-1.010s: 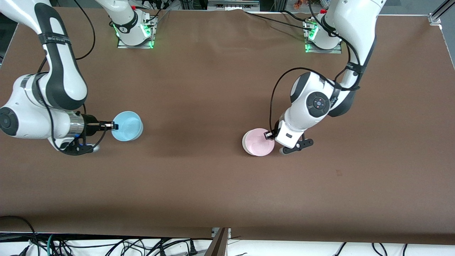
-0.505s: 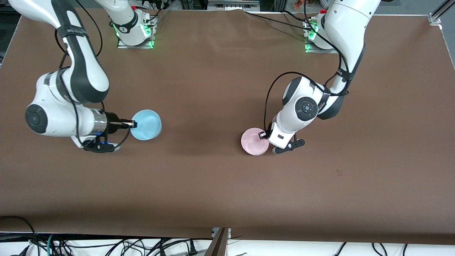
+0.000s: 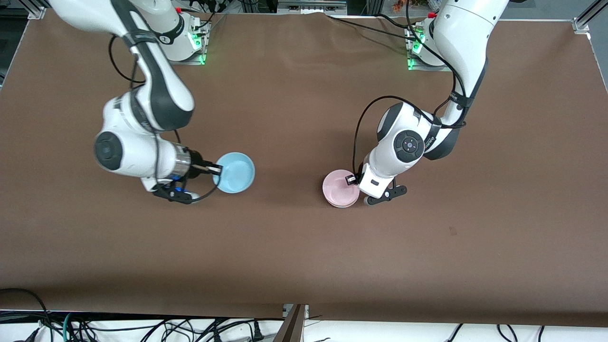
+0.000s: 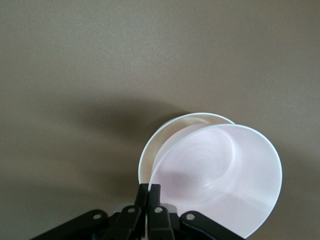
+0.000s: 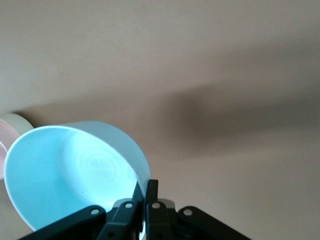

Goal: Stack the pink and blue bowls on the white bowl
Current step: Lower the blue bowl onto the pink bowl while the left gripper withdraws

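My left gripper (image 3: 352,180) is shut on the rim of the pale pink bowl (image 3: 339,188). In the left wrist view the fingers (image 4: 150,189) pinch the pink bowl (image 4: 222,172), which rests tilted in the white bowl (image 4: 167,129); only the white bowl's rim shows. My right gripper (image 3: 216,168) is shut on the rim of the light blue bowl (image 3: 235,172) and holds it above the table, between the right arm's end and the pink bowl. The right wrist view shows its fingers (image 5: 146,187) on the blue bowl (image 5: 70,175), with the white bowl (image 5: 17,124) at the frame's edge.
The brown table (image 3: 294,247) is bare around the bowls. The two arm bases (image 3: 180,45) (image 3: 430,50) stand along the edge farthest from the front camera. Cables hang below the table's near edge (image 3: 142,327).
My right arm has carried the blue bowl a long way toward the pink bowl. My left gripper shifted slightly and lowered the pink bowl into the white bowl, still holding it.
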`<state>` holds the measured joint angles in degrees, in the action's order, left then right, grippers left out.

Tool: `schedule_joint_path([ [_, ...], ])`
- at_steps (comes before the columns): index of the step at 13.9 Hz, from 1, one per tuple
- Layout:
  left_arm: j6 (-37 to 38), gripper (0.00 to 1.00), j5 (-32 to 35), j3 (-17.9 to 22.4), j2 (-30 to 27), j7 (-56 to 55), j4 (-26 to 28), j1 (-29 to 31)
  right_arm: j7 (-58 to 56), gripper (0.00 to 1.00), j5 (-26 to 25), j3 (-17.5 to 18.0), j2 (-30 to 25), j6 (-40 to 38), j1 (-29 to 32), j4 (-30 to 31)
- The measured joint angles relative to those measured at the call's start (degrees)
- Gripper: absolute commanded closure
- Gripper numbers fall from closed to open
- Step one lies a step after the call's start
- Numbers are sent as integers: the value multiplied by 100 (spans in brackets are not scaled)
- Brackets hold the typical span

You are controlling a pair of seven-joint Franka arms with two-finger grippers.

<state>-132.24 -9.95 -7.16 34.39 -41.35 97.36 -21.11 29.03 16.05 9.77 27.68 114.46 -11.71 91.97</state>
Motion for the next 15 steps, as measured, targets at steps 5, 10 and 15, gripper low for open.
schedule_joint_path([
  [5, -3, 100, 0, -1, 127, 0, 16, -6, 999, 100, 1, 0, 335, 393, -512, -379],
  [10, -260, 81, -2, 3, 286, -4, -7, 4, 1827, 100, 1, 0, 641, 1048, -888, -640],
  [15, -279, 50, -26, 32, 290, -13, -35, 20, 2415, 100, 2, 0, 922, 1753, -1298, -742],
])
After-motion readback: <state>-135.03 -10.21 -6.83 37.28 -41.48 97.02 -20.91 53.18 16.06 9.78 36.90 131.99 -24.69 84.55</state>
